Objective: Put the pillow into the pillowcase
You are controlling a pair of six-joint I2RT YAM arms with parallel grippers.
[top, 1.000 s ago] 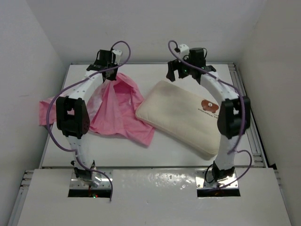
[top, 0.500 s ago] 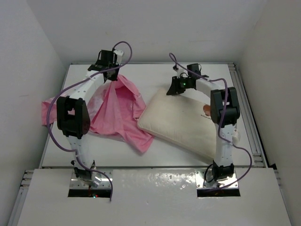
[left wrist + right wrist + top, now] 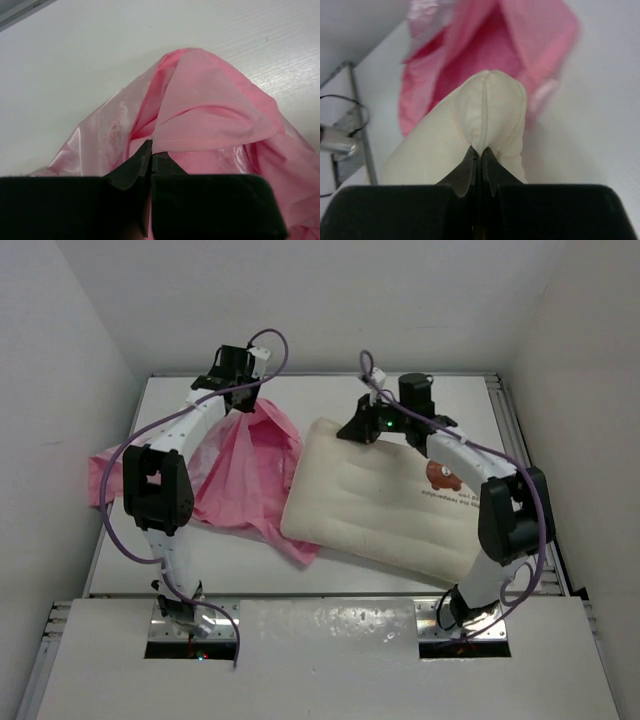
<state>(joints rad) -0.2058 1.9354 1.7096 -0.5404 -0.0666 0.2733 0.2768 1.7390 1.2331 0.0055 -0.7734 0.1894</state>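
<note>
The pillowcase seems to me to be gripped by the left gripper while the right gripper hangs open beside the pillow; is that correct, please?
Not quite: the right gripper is not open. The right wrist view shows it shut on the pillow, pinching its seamed edge. The left gripper does grip the pillowcase, as you said.

The pillowcase (image 3: 245, 475) is glossy pink cloth, the pillow (image 3: 380, 505) matt, ribbed cream cloth, the bench (image 3: 325, 398) matt white, faintly grained.
</note>
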